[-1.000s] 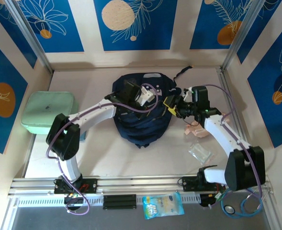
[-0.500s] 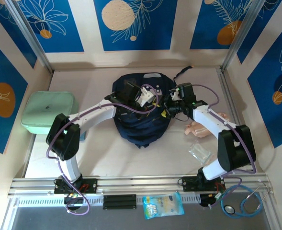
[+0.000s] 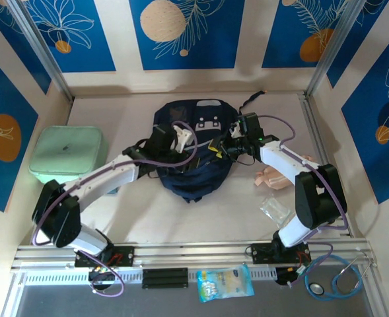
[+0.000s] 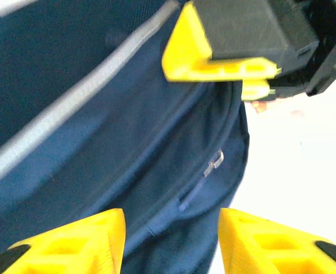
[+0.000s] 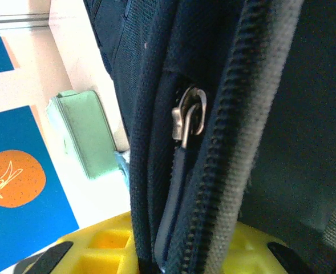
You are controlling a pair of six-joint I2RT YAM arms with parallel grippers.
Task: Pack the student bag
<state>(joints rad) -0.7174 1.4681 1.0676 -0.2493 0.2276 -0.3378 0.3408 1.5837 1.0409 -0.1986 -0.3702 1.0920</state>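
The student bag, dark navy with a pale patch, lies in the middle of the table. My left gripper hovers over its middle. In the left wrist view that gripper is open, its yellow fingers apart above the navy fabric, with nothing between them. My right gripper is at the bag's right side. In the right wrist view it is shut on a fold of the bag's zipper edge, just below a metal zipper pull.
A mint green case sits at the left wall. A pink item and a clear packet lie right of the bag. A snack packet and a stethoscope lie by the front rail.
My left gripper let go of the bag's top, opened and drew back to the left; the bag sank flatter. My right gripper moved in and closed on the zipper edge.
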